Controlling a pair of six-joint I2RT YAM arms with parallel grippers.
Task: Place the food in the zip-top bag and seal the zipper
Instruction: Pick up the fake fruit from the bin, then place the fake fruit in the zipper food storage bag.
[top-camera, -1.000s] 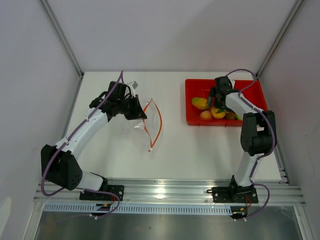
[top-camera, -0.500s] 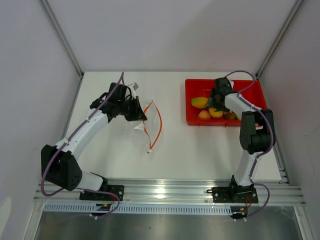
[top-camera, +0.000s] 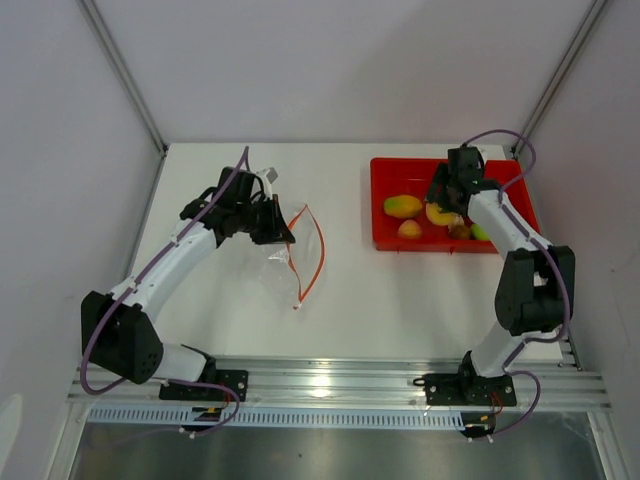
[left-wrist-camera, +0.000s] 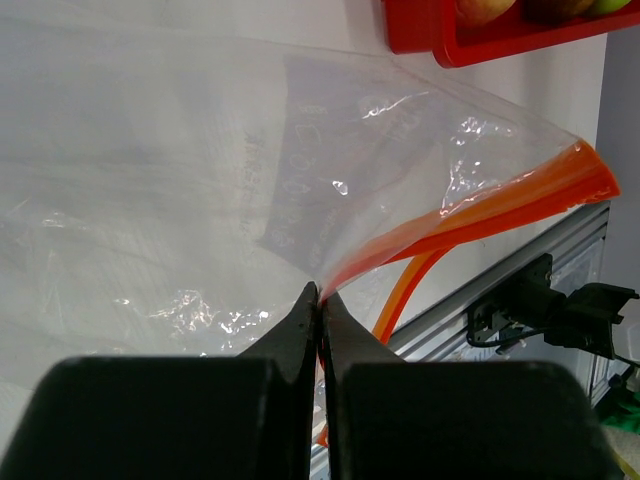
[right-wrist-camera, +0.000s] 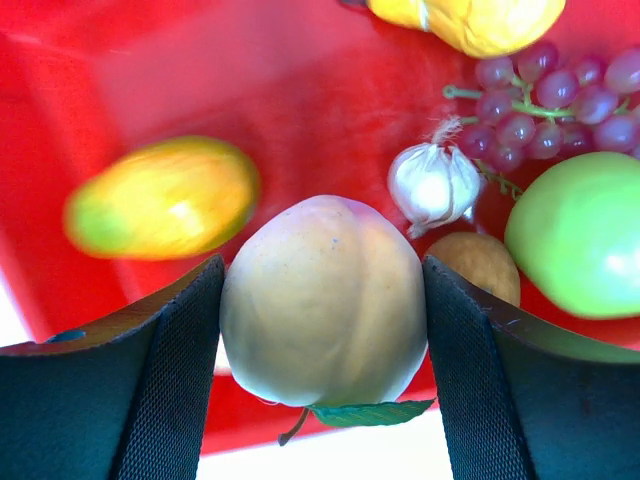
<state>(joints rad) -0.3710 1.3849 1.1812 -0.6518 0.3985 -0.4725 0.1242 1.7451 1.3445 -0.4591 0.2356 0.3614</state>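
Observation:
The clear zip-top bag (top-camera: 283, 250) lies on the white table, its orange-red zipper (top-camera: 318, 245) gaping open. My left gripper (top-camera: 274, 226) is shut on the bag's mouth edge; in the left wrist view the gripper (left-wrist-camera: 320, 296) pinches the bag (left-wrist-camera: 200, 180) where the zipper (left-wrist-camera: 480, 205) begins. My right gripper (top-camera: 446, 192) is shut on a pale yellow round fruit (top-camera: 437, 213) with a green leaf, held over the red tray (top-camera: 380, 170). In the right wrist view the gripper (right-wrist-camera: 322, 268) clamps that fruit (right-wrist-camera: 322, 300). Below it lie a mango (right-wrist-camera: 160, 197), green apple (right-wrist-camera: 575, 235), grapes (right-wrist-camera: 540, 110), kiwi (right-wrist-camera: 482, 265) and pear (right-wrist-camera: 470, 20).
A garlic bulb (right-wrist-camera: 435, 185) lies in the tray (right-wrist-camera: 300, 90) beside the grapes. The mango (top-camera: 402, 206) and another small fruit (top-camera: 410, 229) sit in the tray's left half. An aluminium rail (top-camera: 340, 375) runs along the near edge; walls enclose the table's sides and back.
My right arm has risen, lifting the pale yellow fruit off the pile in the tray. My left gripper has kept its hold on the bag and barely moved.

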